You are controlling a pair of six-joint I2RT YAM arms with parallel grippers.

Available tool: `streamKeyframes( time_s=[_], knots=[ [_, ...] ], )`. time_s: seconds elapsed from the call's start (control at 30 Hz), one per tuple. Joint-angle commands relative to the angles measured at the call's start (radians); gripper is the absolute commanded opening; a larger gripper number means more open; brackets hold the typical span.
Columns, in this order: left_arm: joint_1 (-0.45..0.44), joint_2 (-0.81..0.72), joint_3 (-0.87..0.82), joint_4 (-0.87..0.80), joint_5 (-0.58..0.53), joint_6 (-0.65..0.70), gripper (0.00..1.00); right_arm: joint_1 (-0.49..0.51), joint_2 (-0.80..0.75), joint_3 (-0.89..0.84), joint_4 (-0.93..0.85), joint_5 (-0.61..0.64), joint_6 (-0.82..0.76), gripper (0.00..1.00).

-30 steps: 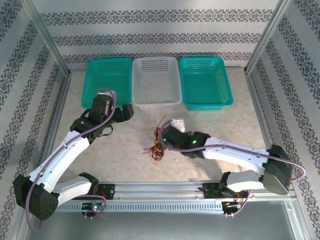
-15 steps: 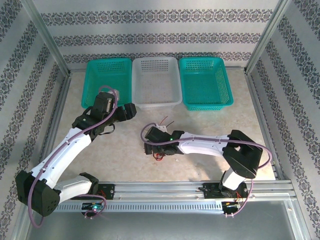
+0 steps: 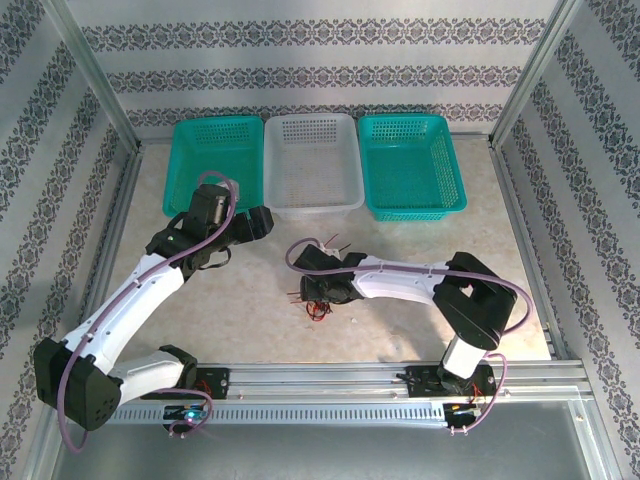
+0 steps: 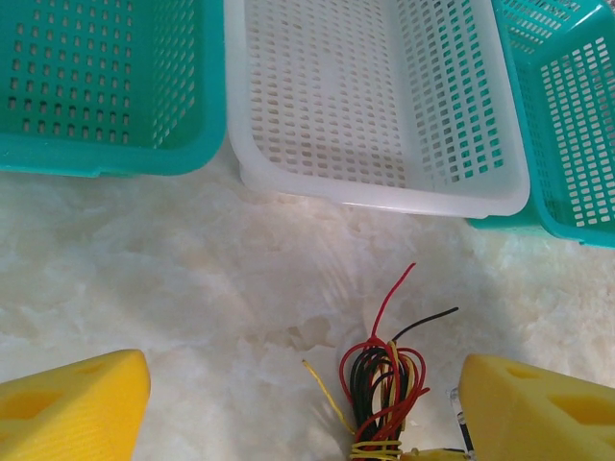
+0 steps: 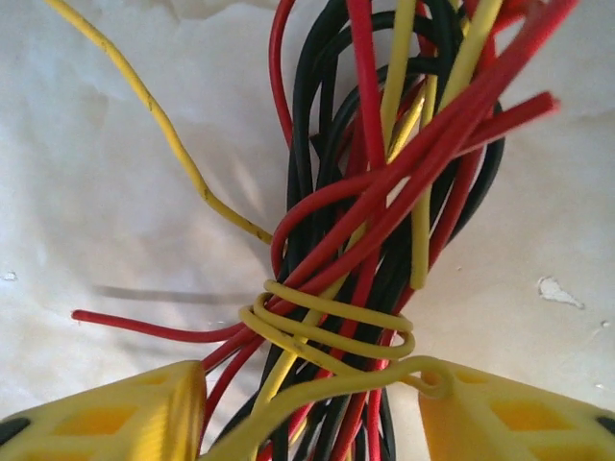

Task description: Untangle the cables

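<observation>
The cables (image 3: 316, 311) lie in a bunch on the table (image 3: 230, 300), a bit toward 6 o'clock from the middle. The right gripper (image 5: 312, 413) is down on them. It has one finger on each side, touching the wires. I cannot tell if it squeezes them. At 10 o'clock from the bunch, the left gripper (image 4: 303, 408) hangs wide apart, holding nothing. Far off at 12 o'clock sits a white basket (image 3: 313, 208), with a teal basket (image 3: 215, 125) at 11 o'clock.
</observation>
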Motion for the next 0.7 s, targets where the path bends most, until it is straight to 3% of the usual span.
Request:
streamKeyframes(
  time_s=[0.0, 0.2, 0.37, 0.43, 0.5, 0.57, 0.67],
  knots=[
    [0.008, 0.006, 0.001, -0.038, -0.009, -0.008, 0.84, 0.003, 0.031, 0.014, -0.056, -0.063, 0.007, 0.49],
    [0.011, -0.001, -0.008, -0.029, 0.005, -0.014, 0.84, 0.002, -0.021, 0.009, -0.055, -0.048, -0.054, 0.21],
    [0.074, 0.019, 0.048, -0.041, 0.112, 0.008, 0.9, -0.002, -0.151, 0.009, -0.08, 0.027, -0.226, 0.08],
    [0.149, 0.027, 0.097, -0.053, 0.226, 0.012, 1.0, -0.001, -0.232, 0.009, -0.088, 0.053, -0.332, 0.07],
    [0.205, 0.035, 0.135, -0.037, 0.348, 0.022, 0.99, -0.002, -0.315, 0.011, -0.094, 0.076, -0.432, 0.07],
    [0.213, 0.058, 0.171, 0.007, 0.526, 0.072, 1.0, -0.005, -0.39, 0.021, -0.104, 0.085, -0.532, 0.08],
    [0.18, 0.097, 0.217, 0.043, 0.691, 0.095, 0.99, -0.013, -0.466, 0.067, -0.143, 0.081, -0.66, 0.08]
  ],
)
